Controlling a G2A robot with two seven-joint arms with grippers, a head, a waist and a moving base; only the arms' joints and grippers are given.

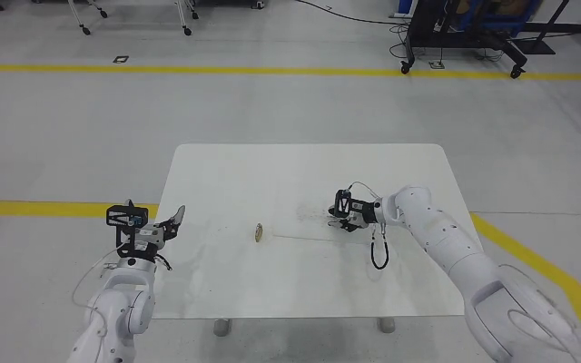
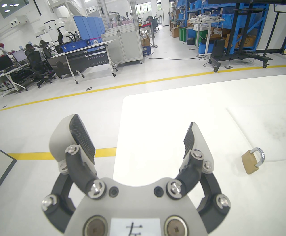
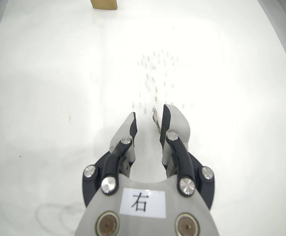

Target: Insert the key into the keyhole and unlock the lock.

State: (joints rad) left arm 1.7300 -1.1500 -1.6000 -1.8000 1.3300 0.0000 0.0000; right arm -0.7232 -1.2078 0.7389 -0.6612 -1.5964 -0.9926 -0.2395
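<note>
A small brass padlock [image 1: 259, 232] with a silver shackle lies near the middle of the white table [image 1: 300, 172]. My left gripper [image 1: 174, 220] hovers at the table's left edge, open and holding nothing; its wrist view shows the padlock [image 2: 252, 162] off to one side of the left gripper [image 2: 134, 134]. My right gripper [image 1: 336, 212] is low over the table to the right of the lock. In its wrist view the right gripper [image 3: 149, 111] is open, and the small silver key [image 3: 155, 117] lies on the table between the fingers, close against one pad [image 3: 165, 120]. The padlock [image 3: 104, 4] lies farther ahead.
A black cable [image 1: 379, 250] loops down from the right forearm onto the table. Scuff marks [image 3: 156, 67] dot the surface ahead of the key. The table's left edge runs just under the left gripper, with a yellow floor line [image 1: 54, 209] beyond.
</note>
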